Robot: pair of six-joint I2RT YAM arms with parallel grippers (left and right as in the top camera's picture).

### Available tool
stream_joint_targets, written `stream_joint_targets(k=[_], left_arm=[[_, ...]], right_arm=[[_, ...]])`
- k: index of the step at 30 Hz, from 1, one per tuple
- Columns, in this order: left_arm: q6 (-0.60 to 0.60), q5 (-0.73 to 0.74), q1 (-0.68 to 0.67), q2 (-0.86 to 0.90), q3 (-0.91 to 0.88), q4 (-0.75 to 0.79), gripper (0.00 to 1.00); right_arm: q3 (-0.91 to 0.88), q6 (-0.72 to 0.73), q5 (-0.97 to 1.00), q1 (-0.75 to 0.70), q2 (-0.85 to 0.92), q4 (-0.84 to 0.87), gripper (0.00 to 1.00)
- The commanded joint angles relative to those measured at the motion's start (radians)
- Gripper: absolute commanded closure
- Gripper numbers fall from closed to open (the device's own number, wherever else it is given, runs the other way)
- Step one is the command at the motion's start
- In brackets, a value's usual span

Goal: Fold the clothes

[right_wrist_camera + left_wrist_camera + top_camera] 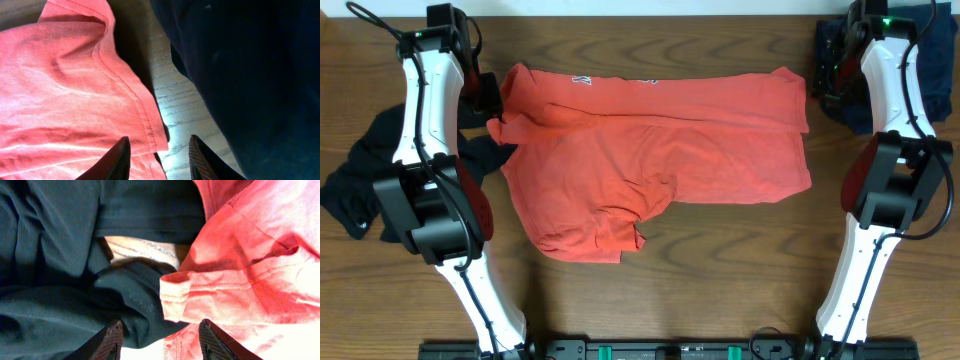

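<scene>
The left tool (pixel 162 342) sits closest to its camera, its fingers spread with nothing pinched. It hovers over the sleeve hem of the coral-red T-shirt (pixel 660 160), where that hem overlaps the black garment (pixel 360 185) crumpled at the left edge of the table (pixel 720 270). The T-shirt sprawls across the middle of the table, its top edge doubled over and its lower left bunched. Further right, the right tool (pixel 157 161) is likewise spread and empty, just above the shirt's stitched right-hand corner, beside a dark navy garment (pixel 250 75). The cloth looks light, limp and wrinkle-prone. It will likely sag from any single pinch, so the stitched hems at both far corners seem the best holds.
</scene>
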Motion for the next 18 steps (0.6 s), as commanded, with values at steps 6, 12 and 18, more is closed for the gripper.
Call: stream_joint_targets(k=[6, 12, 18], left_arm=[[-0.032, -0.001, 0.004, -0.178, 0.064, -0.024, 0.48], [-0.031, 0.025, 0.004, -0.45, 0.064, -0.033, 0.44], [-0.032, 0.15, 0.004, -0.657, 0.063, -0.08, 0.43]], right_arm=[[0.064, 0.004, -0.067, 0.002, -0.172, -0.02, 0.6], [0.064, 0.004, -0.087, 0.029, -0.375, -0.111, 0.57], [0.064, 0.004, -0.083, 0.089, -0.547, -0.255, 0.52]])
